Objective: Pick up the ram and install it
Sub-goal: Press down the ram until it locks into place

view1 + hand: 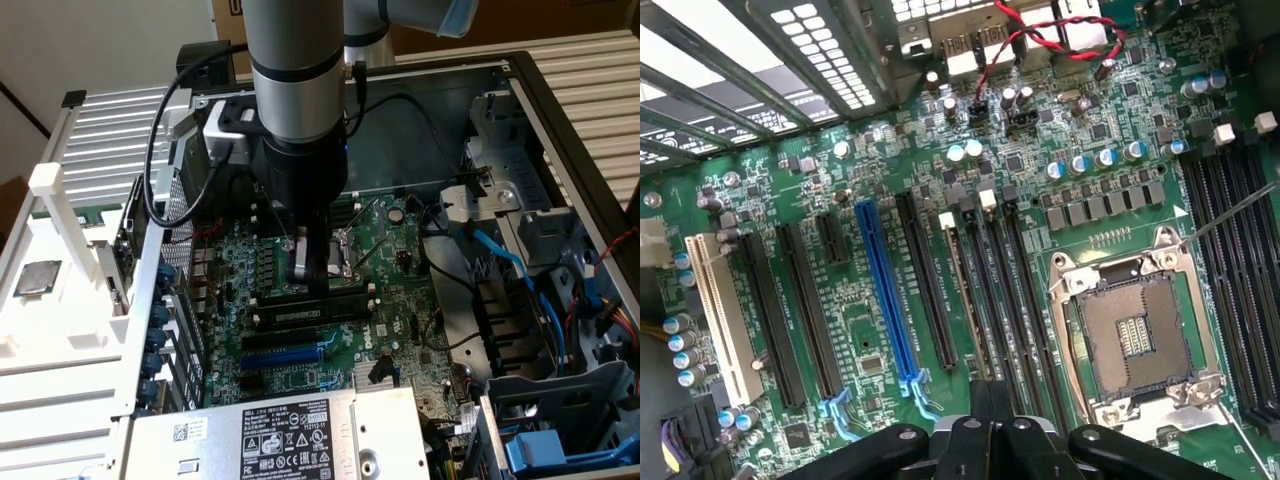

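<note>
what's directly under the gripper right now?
Under the black gripper: the green motherboard's long black memory slots, with a long thin green ram stick lying along them. Its contact with the fingers is hidden.

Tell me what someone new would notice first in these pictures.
The grey arm reaches straight down into an open computer case, its gripper just above the green motherboard. A ram stick lies in a slot right below it. In the wrist view, a blue slot stands out beside the empty socket.
</note>
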### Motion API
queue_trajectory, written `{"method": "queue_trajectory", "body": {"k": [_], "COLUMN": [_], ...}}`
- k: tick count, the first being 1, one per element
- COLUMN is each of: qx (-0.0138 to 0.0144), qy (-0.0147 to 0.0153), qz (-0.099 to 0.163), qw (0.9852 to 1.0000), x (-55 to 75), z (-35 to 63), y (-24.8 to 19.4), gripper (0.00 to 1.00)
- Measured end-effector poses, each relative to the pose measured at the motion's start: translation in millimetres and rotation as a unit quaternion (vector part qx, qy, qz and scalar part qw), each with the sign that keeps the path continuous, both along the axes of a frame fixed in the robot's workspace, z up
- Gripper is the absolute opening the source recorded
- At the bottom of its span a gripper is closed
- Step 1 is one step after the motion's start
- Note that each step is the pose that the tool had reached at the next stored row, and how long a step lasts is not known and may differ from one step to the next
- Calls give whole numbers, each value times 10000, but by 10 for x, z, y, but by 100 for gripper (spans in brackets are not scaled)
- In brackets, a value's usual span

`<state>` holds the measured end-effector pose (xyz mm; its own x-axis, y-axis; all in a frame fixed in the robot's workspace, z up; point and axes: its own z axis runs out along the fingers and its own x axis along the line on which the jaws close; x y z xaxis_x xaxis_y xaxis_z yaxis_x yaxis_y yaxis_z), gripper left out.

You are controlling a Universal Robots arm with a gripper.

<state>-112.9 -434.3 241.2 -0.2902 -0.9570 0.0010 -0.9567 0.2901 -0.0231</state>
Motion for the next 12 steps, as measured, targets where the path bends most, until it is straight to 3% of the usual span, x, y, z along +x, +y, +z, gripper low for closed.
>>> {"method": "queue_trajectory", "body": {"k": [5,12], "qx": [-2,-3], "qy": [0,0], "qz": [-345,-979], "qw": [9994,9952], "x": [0,0], "z": [0,0], "y": [0,0], "gripper": [10,10]}}
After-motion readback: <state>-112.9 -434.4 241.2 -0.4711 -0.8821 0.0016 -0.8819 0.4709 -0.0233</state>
